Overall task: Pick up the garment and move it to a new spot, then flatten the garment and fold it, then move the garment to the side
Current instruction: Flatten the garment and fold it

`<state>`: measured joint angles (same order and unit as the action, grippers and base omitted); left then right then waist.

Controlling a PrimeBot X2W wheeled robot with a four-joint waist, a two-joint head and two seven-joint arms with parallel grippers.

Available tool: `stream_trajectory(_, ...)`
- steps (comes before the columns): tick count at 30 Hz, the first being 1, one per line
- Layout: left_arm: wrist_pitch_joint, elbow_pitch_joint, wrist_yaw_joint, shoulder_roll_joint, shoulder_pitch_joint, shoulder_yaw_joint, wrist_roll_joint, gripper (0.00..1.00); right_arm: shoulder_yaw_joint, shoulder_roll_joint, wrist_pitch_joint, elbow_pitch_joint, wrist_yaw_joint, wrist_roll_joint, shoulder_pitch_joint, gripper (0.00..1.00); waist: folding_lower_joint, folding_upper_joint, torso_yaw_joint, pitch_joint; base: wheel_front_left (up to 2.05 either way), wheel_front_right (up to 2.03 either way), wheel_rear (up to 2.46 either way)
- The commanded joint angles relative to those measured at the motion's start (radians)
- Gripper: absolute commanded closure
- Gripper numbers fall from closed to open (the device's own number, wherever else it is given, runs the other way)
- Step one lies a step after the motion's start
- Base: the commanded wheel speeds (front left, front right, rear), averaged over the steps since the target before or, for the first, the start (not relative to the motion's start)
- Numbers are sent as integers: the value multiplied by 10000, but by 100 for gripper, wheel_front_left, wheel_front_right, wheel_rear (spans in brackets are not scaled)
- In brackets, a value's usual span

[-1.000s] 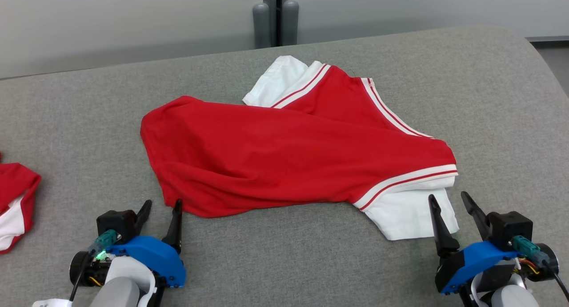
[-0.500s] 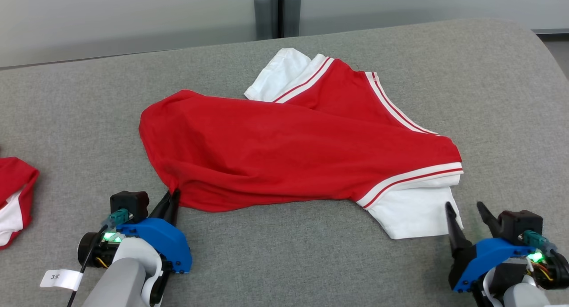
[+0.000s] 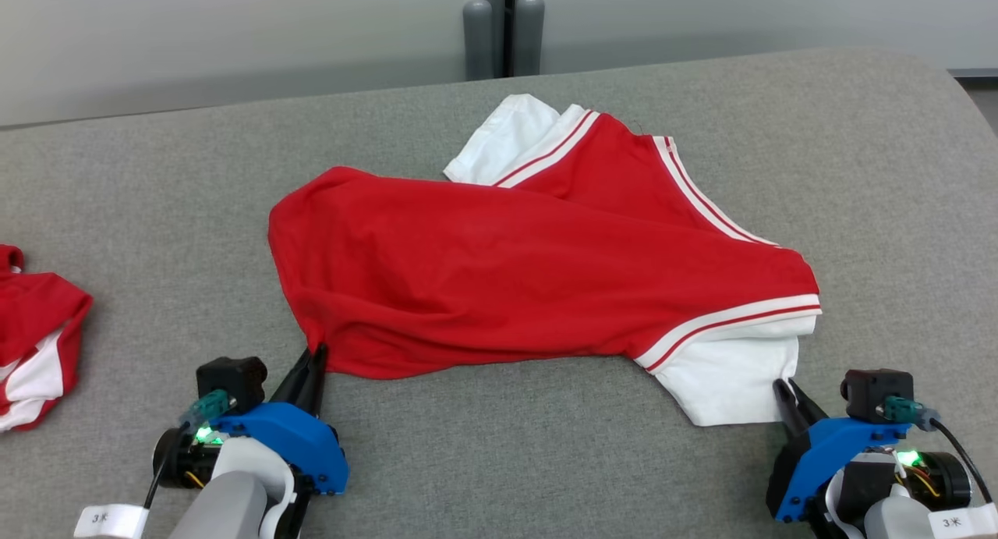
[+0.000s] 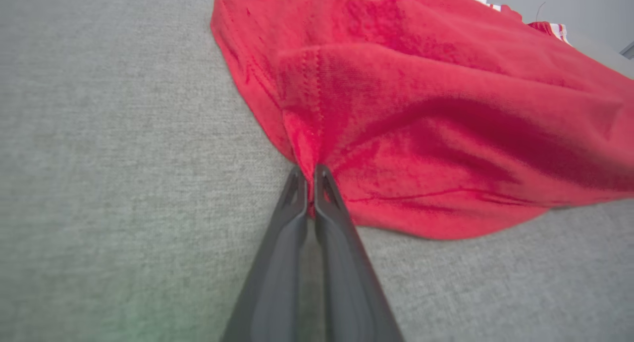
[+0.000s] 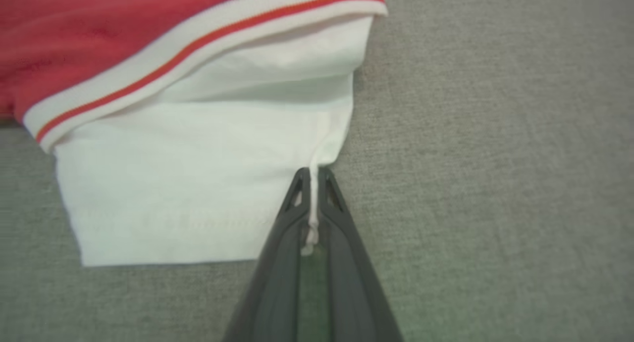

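Both of my grippers were squeezed shut on the garment [image 3: 507,274]. My left gripper [image 3: 316,358] pinched its red edge at the near left corner, and my right gripper [image 3: 783,392] pinched the corner of its white part at the near right. The garment, red with white stripes, lay wrinkly across the middle of the gray table [image 3: 156,211]. Another red and white cloth [image 3: 35,344] sat well apart on my left, and two gray posts [image 3: 503,36] stood far back.
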<state>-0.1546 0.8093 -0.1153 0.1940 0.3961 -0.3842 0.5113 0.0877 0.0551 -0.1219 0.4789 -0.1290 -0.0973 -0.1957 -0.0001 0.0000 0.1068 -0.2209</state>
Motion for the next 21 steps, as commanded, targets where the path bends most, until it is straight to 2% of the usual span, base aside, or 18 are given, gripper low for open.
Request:
stream_trajectory(1, -156, -23, -2, 14, -198, 85, 85, 100, -13, -82, -51, -130, -33, -137, 244, 100, 1, 0, 7, 106, 0, 0, 0)
stream_trajectory(7, -711, -1265, -39, 194, -313, 440, 375, 100, 364, -30, 196, -2036, -21, -341, 337, 100, 1, 0, -35, 599, 0, 0, 0)
stream_trajectory(13, -658, -3513, -44, 523, -492, 762, 737, 100, 750, -24, -163, -4669, -19, -346, 369, 100, 1, 0, -150, 1098, 0, 0, 0)
stream_trajectory(16, -216, -4884, 58, 624, -607, 937, 1066, 100, 950, -33, -441, -5926, -21, -171, 212, 100, 1, 0, -208, 1289, 0, 0, 0)
stream_trajectory(21, 1091, -6909, 257, 1103, -432, 1265, 1664, 100, 968, -35, -944, -7717, -21, 162, -491, 100, 1, 0, -143, 1515, 0, 0, 0)
